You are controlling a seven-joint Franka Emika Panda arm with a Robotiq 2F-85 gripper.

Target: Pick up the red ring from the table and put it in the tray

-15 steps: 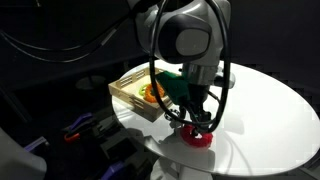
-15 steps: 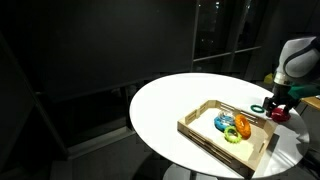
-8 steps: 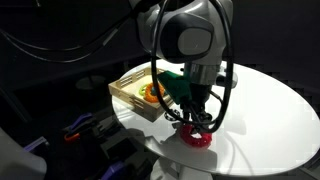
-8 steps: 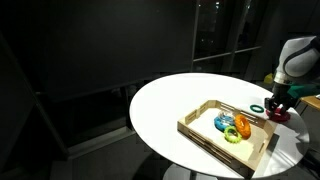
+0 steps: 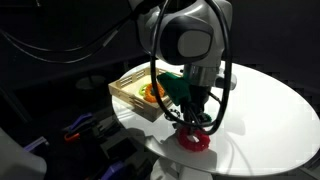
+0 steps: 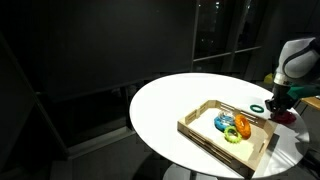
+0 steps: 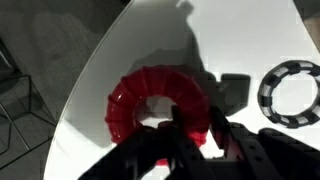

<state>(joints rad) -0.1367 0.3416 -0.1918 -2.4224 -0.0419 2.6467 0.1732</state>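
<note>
On the round white table (image 5: 270, 100), the chunky red gear-edged ring (image 7: 150, 100) lies outside the tan slatted wooden tray (image 6: 215, 146), its rim between the gripper's (image 7: 197, 128) fingers, though I cannot tell whether they clamp it.

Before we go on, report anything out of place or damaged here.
Nothing stands out. The red ring lies flat on the table, the gripper straddling its band; the dark green ring lies beside it, and the tray sits level with rings inside.
</note>
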